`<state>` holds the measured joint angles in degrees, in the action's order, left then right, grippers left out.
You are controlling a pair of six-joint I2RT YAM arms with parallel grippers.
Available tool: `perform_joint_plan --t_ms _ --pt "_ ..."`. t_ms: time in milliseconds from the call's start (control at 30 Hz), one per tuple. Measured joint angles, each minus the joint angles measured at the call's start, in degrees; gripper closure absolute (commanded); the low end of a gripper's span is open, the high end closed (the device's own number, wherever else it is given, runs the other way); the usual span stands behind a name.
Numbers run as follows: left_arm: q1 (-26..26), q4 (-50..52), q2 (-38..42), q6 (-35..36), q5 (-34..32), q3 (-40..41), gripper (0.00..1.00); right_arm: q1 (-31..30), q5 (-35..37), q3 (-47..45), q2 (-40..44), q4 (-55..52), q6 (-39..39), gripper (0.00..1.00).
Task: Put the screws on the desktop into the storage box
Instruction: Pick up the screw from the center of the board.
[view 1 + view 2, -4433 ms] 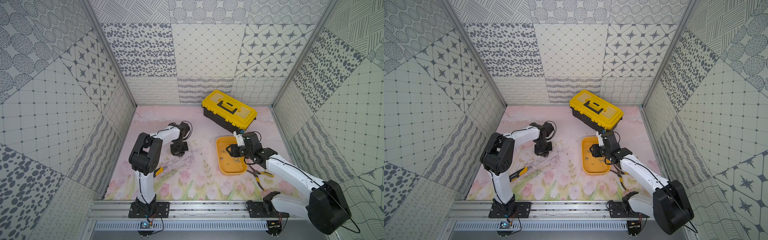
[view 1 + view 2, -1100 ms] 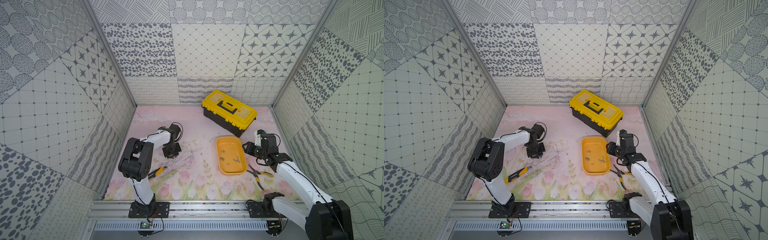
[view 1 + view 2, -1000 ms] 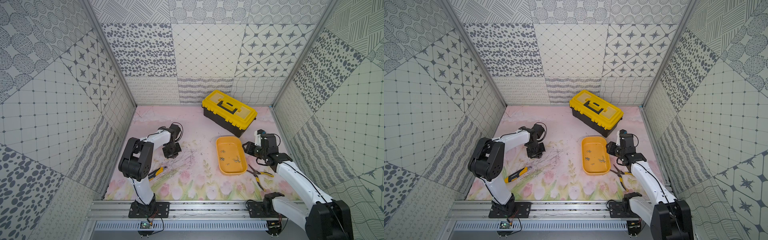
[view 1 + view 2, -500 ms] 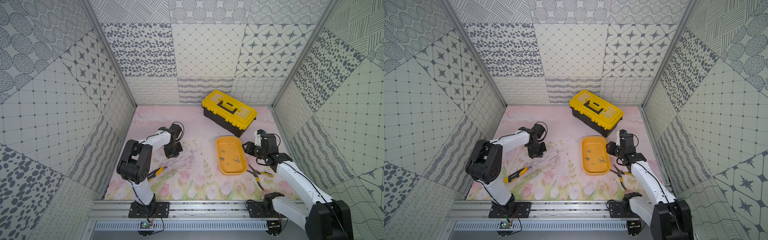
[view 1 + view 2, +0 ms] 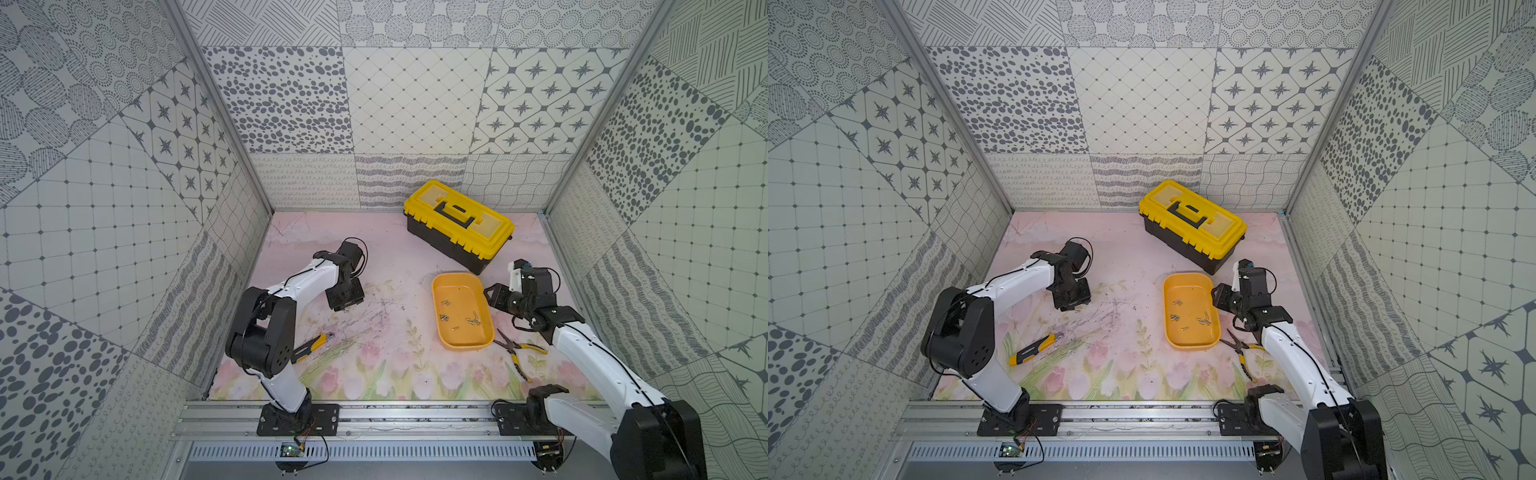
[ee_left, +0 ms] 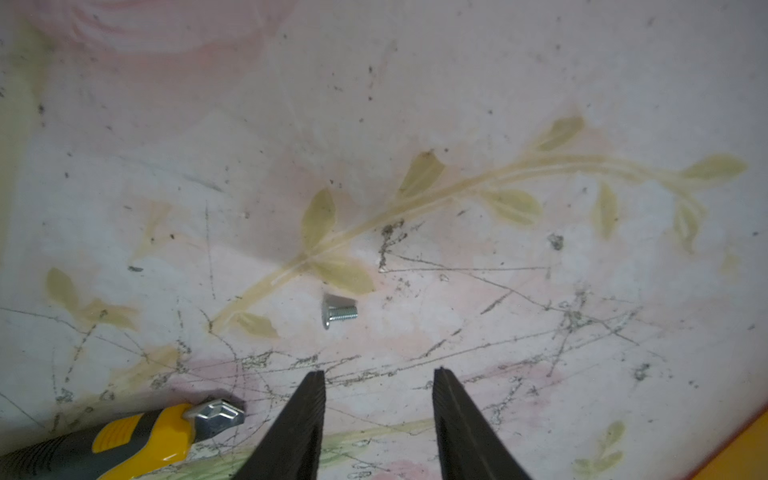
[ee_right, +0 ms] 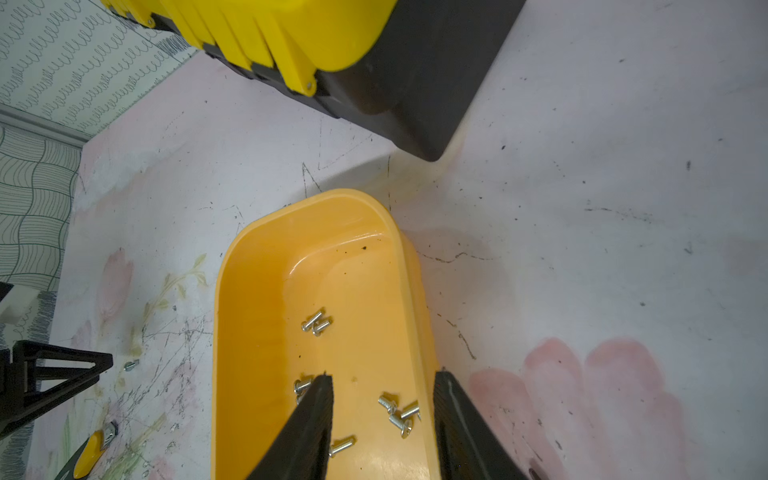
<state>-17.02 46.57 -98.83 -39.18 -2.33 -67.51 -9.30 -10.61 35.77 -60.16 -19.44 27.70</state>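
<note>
Only one screw [image 6: 338,313] lay out on the scuffed worktop [image 6: 498,83], just ahead of the left gripper [image 6: 379,372], whose jaws stood apart with nothing between them. I counted about eight more screws [image 7: 316,326] sitting in the one orange storage box [image 7: 257,332]. The right gripper [image 7: 383,374] hung over its edge, jaws apart too and empty. Also lying around: one yellow-lidded toolbox [image 5: 457,224], one pair of pliers [image 5: 517,353] and one utility knife [image 5: 1032,351].
</note>
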Motion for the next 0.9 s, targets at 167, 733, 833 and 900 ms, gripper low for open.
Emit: perform_joint_plan --t_ms 167,733,833,900 --pt "0.74 0.35 -3.48 0.0 -1.29 -0.13 0.57 0.0 -0.33 -0.02 0.0 0.02 0.0 0.55" --pt "1.27 0.24 -8.17 0.39 -0.68 -1.49 0.92 0.0 -0.76 -0.02 -0.22 0.2 0.0 0.55" --pt "1.27 0.42 -8.0 0.7 -0.76 -1.6 1.0 0.0 -0.76 -0.02 -0.22 0.22 0.0 0.55" --pt "1.27 0.48 -7.91 0.63 -0.7 -1.6 1.0 0.0 -0.79 -0.02 -0.22 0.24 0.0 0.55"
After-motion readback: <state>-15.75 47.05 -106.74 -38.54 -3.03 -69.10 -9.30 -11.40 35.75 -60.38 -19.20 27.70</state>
